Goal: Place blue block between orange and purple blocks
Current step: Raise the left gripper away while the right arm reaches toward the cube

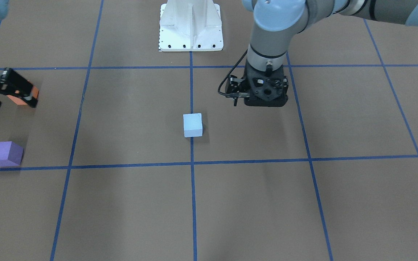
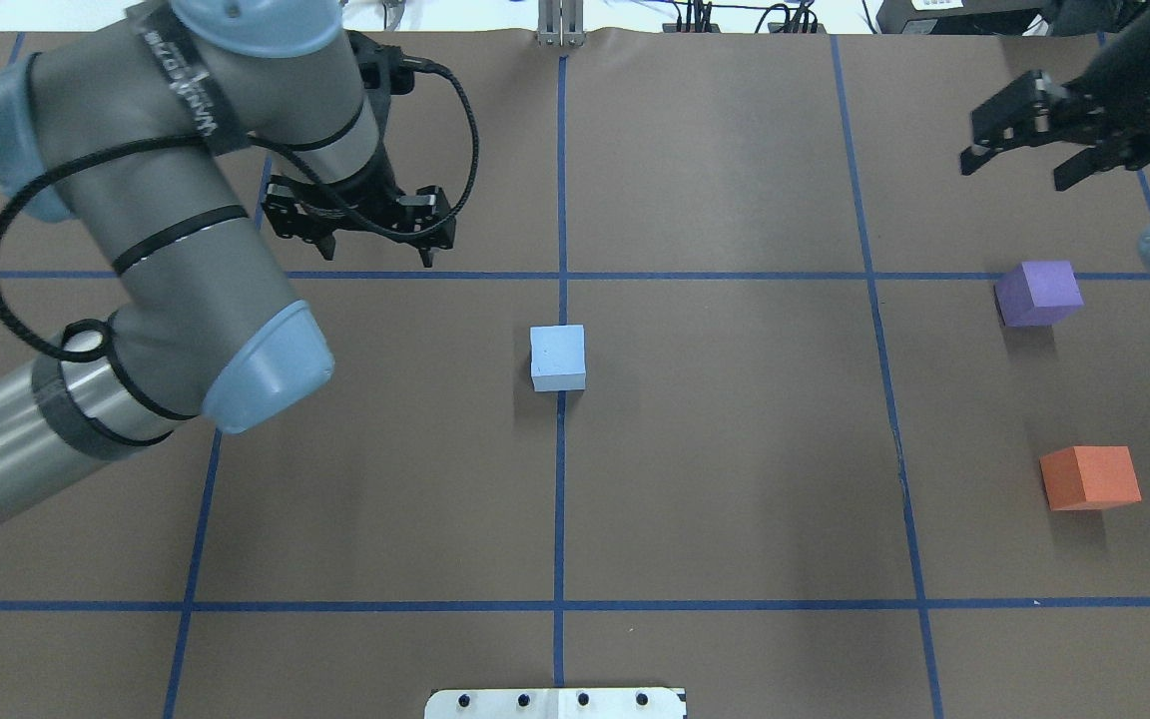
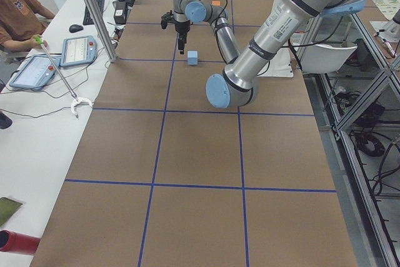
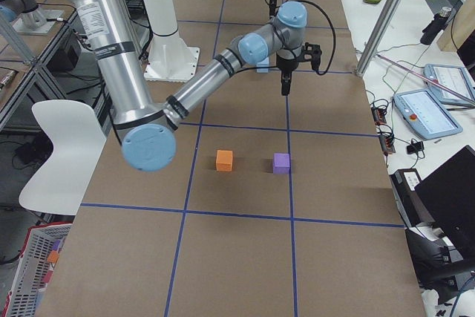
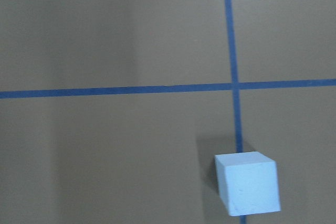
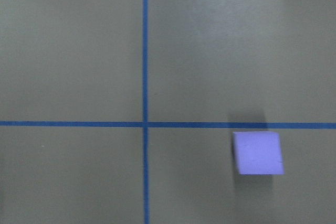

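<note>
While the blue block lies untouched, left gripper and right gripper hover apart from it, jaws wide

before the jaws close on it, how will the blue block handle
The blue block looks matte and foam-like, so it is probably light and not slippery. Its flat faces and cube shape suggest it would slide rather than roll or tip when pushed.
</note>
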